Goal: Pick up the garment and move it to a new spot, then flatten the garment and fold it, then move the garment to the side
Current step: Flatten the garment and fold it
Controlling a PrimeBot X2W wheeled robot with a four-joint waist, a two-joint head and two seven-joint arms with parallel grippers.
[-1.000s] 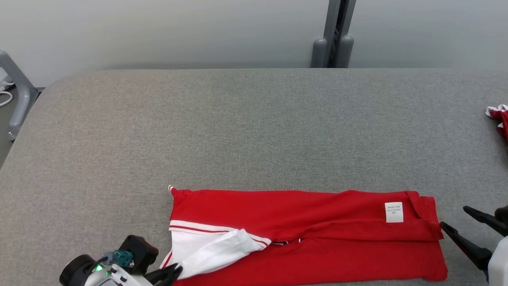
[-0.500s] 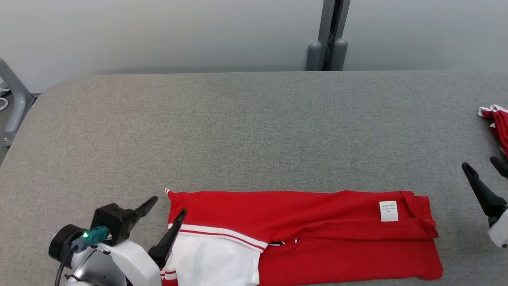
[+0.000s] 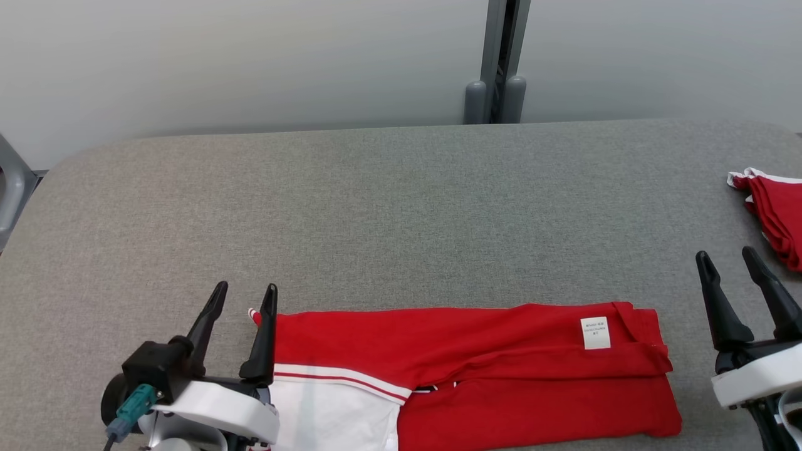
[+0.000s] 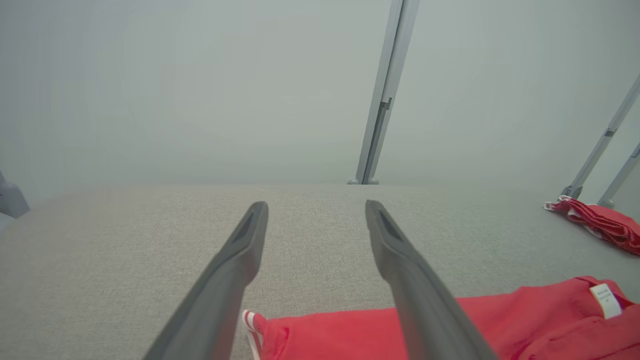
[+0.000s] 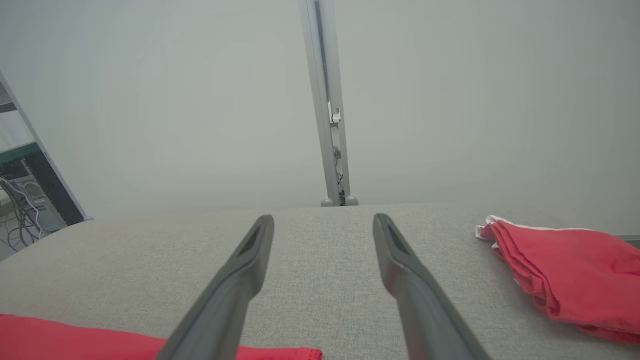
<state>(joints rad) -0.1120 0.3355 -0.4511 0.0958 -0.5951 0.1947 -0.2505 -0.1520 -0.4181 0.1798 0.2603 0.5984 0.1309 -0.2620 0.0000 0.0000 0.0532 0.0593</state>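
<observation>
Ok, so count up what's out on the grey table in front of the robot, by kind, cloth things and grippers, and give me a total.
Red cloth items: 2, the red and white garment folded at the near edge and the red cloth pile at the far right.
Grippers: 2, the left gripper and the right gripper, both empty with fingers apart.
Total: 4.

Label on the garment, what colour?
The label is white with small dark print, on the red garment; best in head view.
</observation>
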